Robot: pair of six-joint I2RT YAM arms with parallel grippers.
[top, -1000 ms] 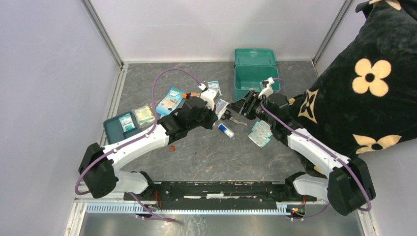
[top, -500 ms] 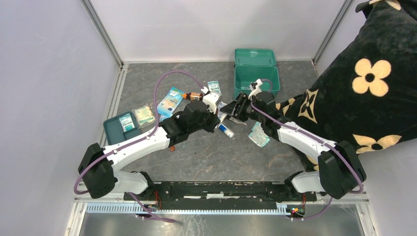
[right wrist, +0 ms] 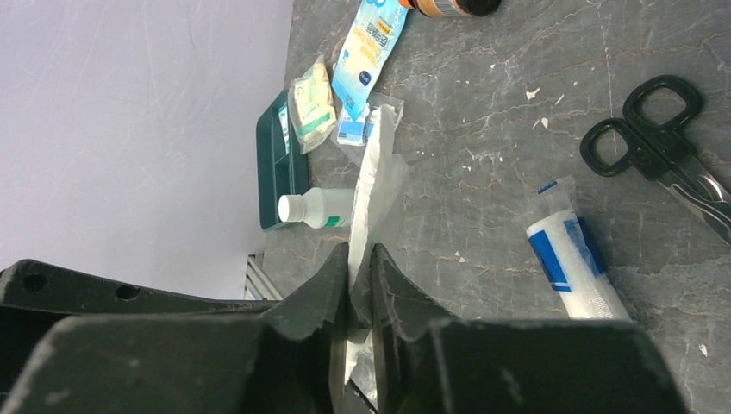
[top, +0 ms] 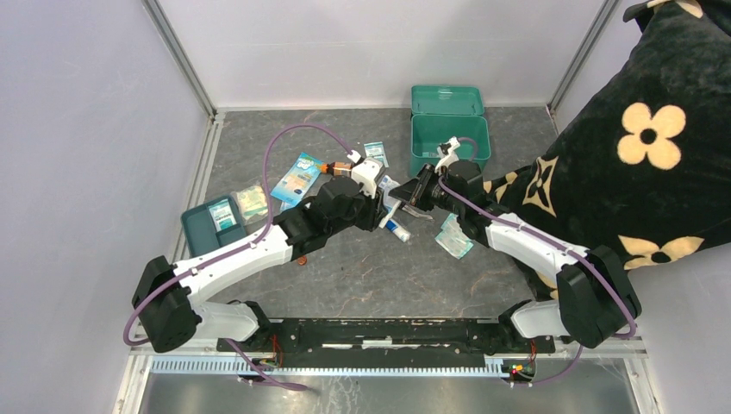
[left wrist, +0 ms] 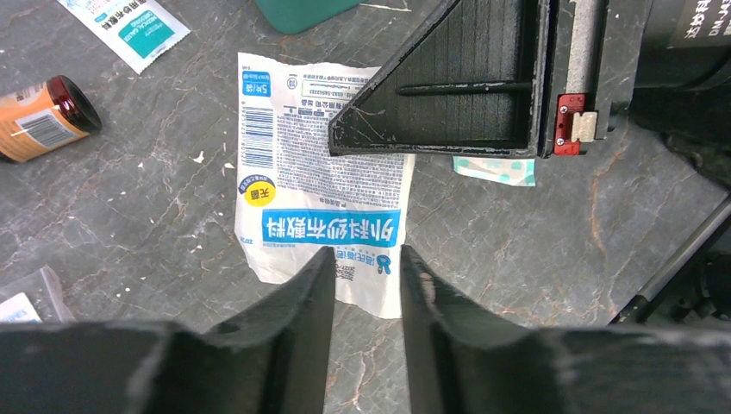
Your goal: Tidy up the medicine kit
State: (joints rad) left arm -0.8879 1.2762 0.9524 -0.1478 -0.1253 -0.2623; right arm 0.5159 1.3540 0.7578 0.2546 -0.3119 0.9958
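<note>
The medicine kit (top: pixel 449 138) is a teal box standing open at the back of the table, its corner (left wrist: pixel 302 10) showing in the left wrist view. A white packet with a blue band (left wrist: pixel 319 185) hangs between the two grippers in mid-table. My right gripper (right wrist: pixel 359 252) is shut on this packet (right wrist: pixel 372 185), seen edge-on in the right wrist view. My left gripper (left wrist: pixel 366 256) is open, its fingertips either side of the packet's lower edge without pinching it. In the top view the left gripper (top: pixel 384 208) and the right gripper (top: pixel 411 195) nearly meet.
Scissors (right wrist: pixel 655 147) and a blue-and-white gauze roll (right wrist: pixel 573 263) lie below the grippers. An orange bottle (left wrist: pixel 39 121), a blue packet (top: pixel 296 177) and a shallow teal tray (top: pixel 200 231) lie to the left. Teal sachets (top: pixel 454 235) lie right. A black flowered cushion (top: pixel 642 147) fills the right side.
My right gripper moved left to the white packet and shut on it. My left gripper, shut before, has opened and let the packet go.
</note>
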